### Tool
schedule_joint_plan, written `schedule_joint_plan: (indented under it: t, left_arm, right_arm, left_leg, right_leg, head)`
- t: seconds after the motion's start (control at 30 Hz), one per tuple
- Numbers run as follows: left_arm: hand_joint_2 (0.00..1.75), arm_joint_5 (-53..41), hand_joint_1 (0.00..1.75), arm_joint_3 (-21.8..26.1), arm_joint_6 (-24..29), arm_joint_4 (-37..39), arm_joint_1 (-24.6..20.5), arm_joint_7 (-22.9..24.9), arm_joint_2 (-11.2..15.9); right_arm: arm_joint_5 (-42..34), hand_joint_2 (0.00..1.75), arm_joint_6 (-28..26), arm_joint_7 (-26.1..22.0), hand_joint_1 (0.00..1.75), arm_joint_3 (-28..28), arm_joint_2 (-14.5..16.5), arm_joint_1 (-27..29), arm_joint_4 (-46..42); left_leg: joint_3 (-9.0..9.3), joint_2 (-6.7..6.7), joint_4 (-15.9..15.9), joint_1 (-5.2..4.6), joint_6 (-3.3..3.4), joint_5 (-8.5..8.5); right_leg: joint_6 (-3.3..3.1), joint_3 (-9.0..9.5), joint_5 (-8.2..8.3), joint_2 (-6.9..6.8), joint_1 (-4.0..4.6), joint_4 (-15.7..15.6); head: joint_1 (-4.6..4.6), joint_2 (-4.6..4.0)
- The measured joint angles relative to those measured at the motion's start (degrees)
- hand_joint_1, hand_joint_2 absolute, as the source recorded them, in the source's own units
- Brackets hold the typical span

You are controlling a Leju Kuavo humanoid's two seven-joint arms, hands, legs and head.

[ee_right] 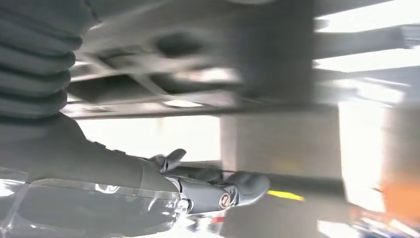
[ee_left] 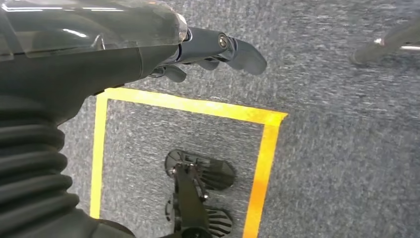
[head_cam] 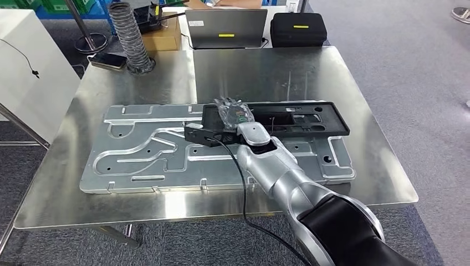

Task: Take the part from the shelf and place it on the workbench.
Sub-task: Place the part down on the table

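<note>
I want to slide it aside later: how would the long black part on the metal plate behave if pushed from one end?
The long black part looks moulded and stiff, so it would probably move as one piece. It lies flat and low on the ribbed metal plate, so tipping seems unlikely; pushed at one end, it may pivot or catch on the ribs.

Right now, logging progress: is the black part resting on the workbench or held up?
Resting: the black part lies flat on the metal plate, the right robot hand over it.

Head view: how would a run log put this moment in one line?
right hand over black part on workbench | grasp unclear | left hand hanging, holds nothing
</note>
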Motion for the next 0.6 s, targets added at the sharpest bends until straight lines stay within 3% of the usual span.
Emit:
schedule_joint_plan:
  t: [0.07, 0.13, 0.23, 0.27, 0.3, 0.33, 0.4, 0.47, 0.53, 0.6]
  left_arm:
    - [0.0, 0.2, 0.0, 0.0, -0.2, 0.0, 0.2, 0.0, 0.0]
    - [0.0, 0.3, 0.0, 0.0, -0.4, 0.0, 0.2, 0.0, -0.1]
    - [0.0, 0.4, 0.0, 0.0, -0.4, 0.0, 0.1, 0.0, 0.0]
    - [0.0, 0.5, 0.0, 0.1, -0.5, 0.0, 0.1, 0.0, 0.0]
    - [0.0, 0.6, 0.0, 0.1, -0.5, 0.0, 0.2, -0.1, 0.0]
    - [0.0, 0.8, 0.0, 0.1, -0.6, 0.0, 0.3, -0.2, 0.0]
    - [0.0, 1.2, 0.0, 0.2, -0.9, 0.0, 0.5, -0.5, -0.1]
    - [0.0, 1.7, 0.0, 0.5, -1.3, 0.0, 0.6, -1.1, -0.3]
    - [0.0, 2.4, 0.0, 1.1, -2.0, 0.0, 0.8, -2.0, -0.3]
    - [0.0, 3.3, 0.0, 1.9, -2.7, 0.0, 1.1, -2.9, -0.2]
  right_arm:
    - [-6.8, 0.0, 0.4, -9.0, 0.0, -2.9, 0.2, 0.3, -2.4]
    - [-13.5, 0.0, 1.1, -17.6, 0.0, -5.6, 0.1, 0.5, -5.5]
    - [-21.4, 0.0, 2.4, -24.1, 0.0, -8.5, -0.8, 1.5, -10.6]
    - [-24.5, 0.0, 2.7, -25.4, 0.0, -9.1, -1.4, 2.5, -12.9]
    - [-28.0, 0.0, 2.8, -26.8, 0.0, -9.7, -2.3, 3.8, -15.6]
    - [-32.2, 0.0, 3.0, -28.5, 0.0, -10.2, -3.3, 5.0, -19.0]
    - [-40.5, 0.0, 3.1, -31.8, 0.0, -11.3, -5.5, 7.3, -26.4]
    - [-48.1, 0.0, 2.0, -34.6, 0.0, -13.0, -8.0, 10.2, -34.7]
    - [-50.7, 0.0, -3.1, -35.8, 0.0, -16.2, -10.9, 14.3, -43.7]
    - [-48.7, 0.0, -9.5, -36.2, 0.0, -20.8, -13.6, 18.8, -51.5]
  left_leg:
    - [-0.2, -0.05, 0.0, 0.05, 0.74, 0.31]
    - [-0.3, -0.03, -0.2, 0.15, 1.31, 0.58]
    - [-0.4, 0.01, -0.2, 0.02, 1.79, 0.66]
    - [-0.41, -0.03, -0.2, -0.07, 1.89, 0.67]
    - [-0.42, -0.12, -0.2, -0.17, 1.96, 0.67]
    - [-0.41, -0.22, -0.2, -0.32, 2.02, 0.67]
    - [-0.39, -0.37, -0.2, -0.56, 2.07, 0.66]
    - [-0.45, -0.39, -0.2, -0.68, 1.93, 0.63]
    - [-0.4, -0.41, -0.4, -0.62, 1.61, 0.58]
    - [-0.41, -0.3, 0.0, -0.66, 1.24, -0.01]
  right_leg:
    - [0.49, -0.19, -0.09, -0.02, -0.05, 0.2]
    - [1.08, -1.14, -1.77, -0.1, -0.21, 2.4]
    - [1.64, -5.27, -6.6, -0.18, -0.41, 11.9]
    - [1.62, -6.41, -7.38, -0.18, -0.43, 14.5]
    - [1.49, -6.69, -7.16, -0.17, -0.42, 15.2]
    - [1.18, -6.04, -6.02, -0.17, -0.32, 13.9]
    - [-0.08, -2.5, -2.6, -0.32, 0.2, 6.7]
    - [-1.14, 0.19, -0.84, -0.72, 0.86, 0.9]
    - [-1.29, 0.8, -0.79, -1.0, 1.19, -0.4]
    - [-1.21, 1.46, -0.55, -1.22, 0.72, -1.4]
  head:
    - [0.0, 0.0]
    - [0.0, 0.0]
    - [0.0, 0.0]
    - [0.0, 0.0]
    - [0.0, 0.01]
    - [0.01, 0.01]
    - [0.0, 0.01]
    - [0.0, 0.01]
    - [0.01, 0.01]
    - [0.0, 0.01]
